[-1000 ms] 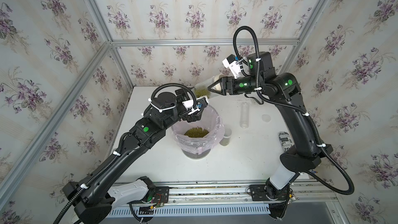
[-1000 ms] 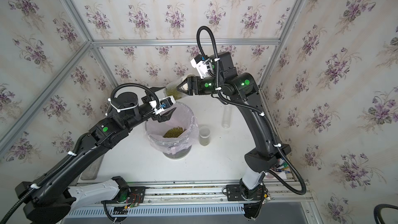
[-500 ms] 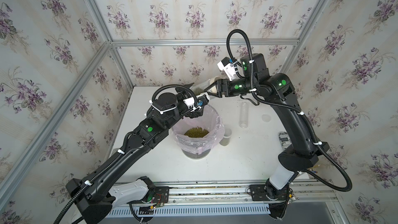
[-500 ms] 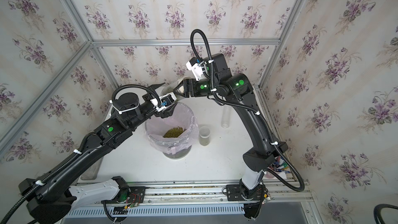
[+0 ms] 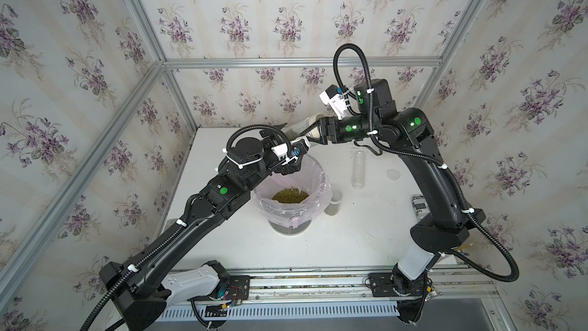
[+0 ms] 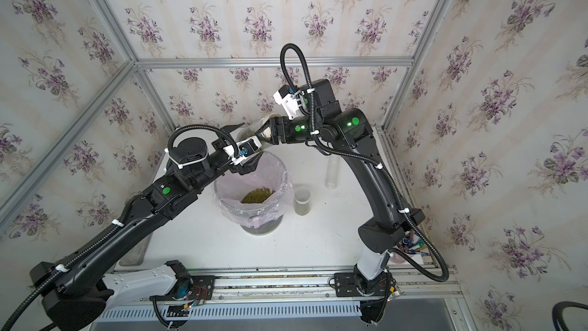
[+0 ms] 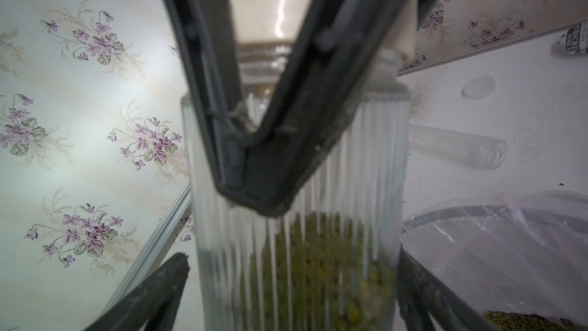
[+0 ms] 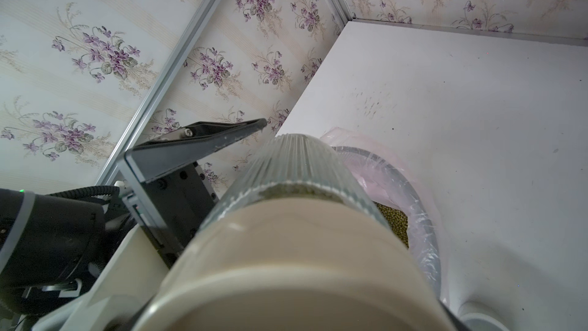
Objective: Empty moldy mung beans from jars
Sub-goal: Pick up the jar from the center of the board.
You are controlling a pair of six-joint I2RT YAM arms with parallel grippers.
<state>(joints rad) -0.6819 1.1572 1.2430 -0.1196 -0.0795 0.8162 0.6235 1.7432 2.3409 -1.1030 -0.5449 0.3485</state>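
Landmark: pink-lined bin (image 5: 323,183), mid table.

Left gripper (image 5: 291,146) is above the bin's back rim. Jaws are wide, one finger each side of the ribbed jar (image 5: 297,128), and not clamped on it as far as the left wrist view shows.

Ribbed jar is in the air on its side over the bin's back rim, part-full of beans, tan lid (image 8: 286,265) on.

Right gripper (image 5: 310,130) is just right of the jar body. Its jaws are closed on the jar's lid end and it carries the jar.

Inside the bin is a heap of mung beans (image 5: 289,195), so at least one pour looks done.

Just right of the bin, the small jar (image 5: 334,202) stands upright on the table, whitish lid on, olive fill low inside.

Further right, well apart from the bin, the tall jar (image 5: 358,170) lies on its side with an open mouth and looks empty. A loose lid (image 5: 393,174) lies flat beyond it.

Progress guess: one jar of three emptied.

Still to do:
- Get the lid off the ribbed jar, likely with the left gripping the body and the right twisting.
- Tip it into the bin.
- Do the same for the small jar.
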